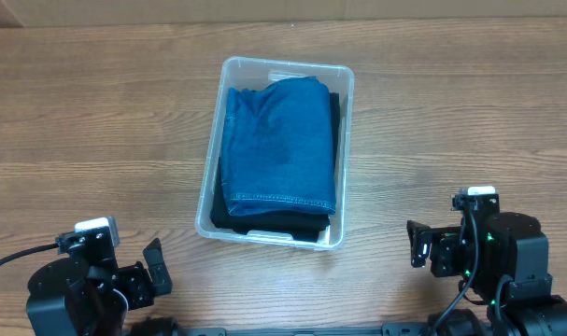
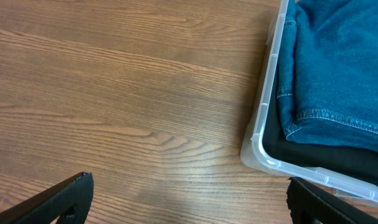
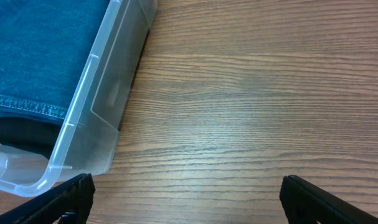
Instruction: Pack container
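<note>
With my left gripper [image 2: 189, 186] and right gripper [image 3: 187, 183] both spread empty, I'd take the clear rectangular plastic container [image 3: 111, 99], probably light and slick-walled around the soft folded blue denim [image 1: 278, 140], by its stiffer rim.

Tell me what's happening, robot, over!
Left gripper open, right gripper open, both empty. Container holds blue jeans over black cloth. Nothing blocking.

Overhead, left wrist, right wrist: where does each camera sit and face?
Overhead: above the table, looking down at the container; left gripper and right gripper show.
Left wrist: above the table, looking down at the container's left side; own fingertips show.
Right wrist: above the table, looking down at its right side; own fingertips show.
Both wrist views share the blue denim.
</note>
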Robot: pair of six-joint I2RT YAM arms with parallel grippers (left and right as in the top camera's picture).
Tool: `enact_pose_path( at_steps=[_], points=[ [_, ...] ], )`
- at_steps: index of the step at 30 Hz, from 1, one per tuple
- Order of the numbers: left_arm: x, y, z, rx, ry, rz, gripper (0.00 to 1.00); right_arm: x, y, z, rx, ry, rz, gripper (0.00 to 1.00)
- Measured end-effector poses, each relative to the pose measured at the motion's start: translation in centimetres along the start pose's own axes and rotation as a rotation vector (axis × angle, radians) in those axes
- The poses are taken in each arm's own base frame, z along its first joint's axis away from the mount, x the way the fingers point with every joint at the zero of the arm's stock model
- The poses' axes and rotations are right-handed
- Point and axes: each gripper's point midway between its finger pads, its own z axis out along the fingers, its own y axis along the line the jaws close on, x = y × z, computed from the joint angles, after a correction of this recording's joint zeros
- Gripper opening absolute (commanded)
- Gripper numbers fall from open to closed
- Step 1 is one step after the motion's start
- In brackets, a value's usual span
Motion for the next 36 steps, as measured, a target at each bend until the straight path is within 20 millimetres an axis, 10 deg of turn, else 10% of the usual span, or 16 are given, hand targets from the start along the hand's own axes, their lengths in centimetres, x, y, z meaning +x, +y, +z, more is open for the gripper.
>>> enact_pose_path(
  at_steps=[12, 22, 26, 36],
  points=[
    [0.0, 0.0, 0.0, 0.0, 0.001, 0.0, 1.0, -1.2, 0.3, -3.3, -0.046, -0.427, -0.028, 1.0],
    [0.0, 0.0, 0.0, 0.0, 0.002, 0.0, 1.0, -4.6, -0.2, 3.9, -0.078, -0.876, -0.048, 1.0],
    [0.0, 0.0, 0.0, 0.0, 0.002, 0.0, 1.0, -2.2, -1.0, 7.4, -0.049, -0.774, -0.036, 1.0],
    [0.0, 0.0, 0.0, 0.0, 0.002, 0.0, 1.0, -2.4, -1.1, 7.1, -0.044, -0.787, -0.033, 1.0]
  ],
)
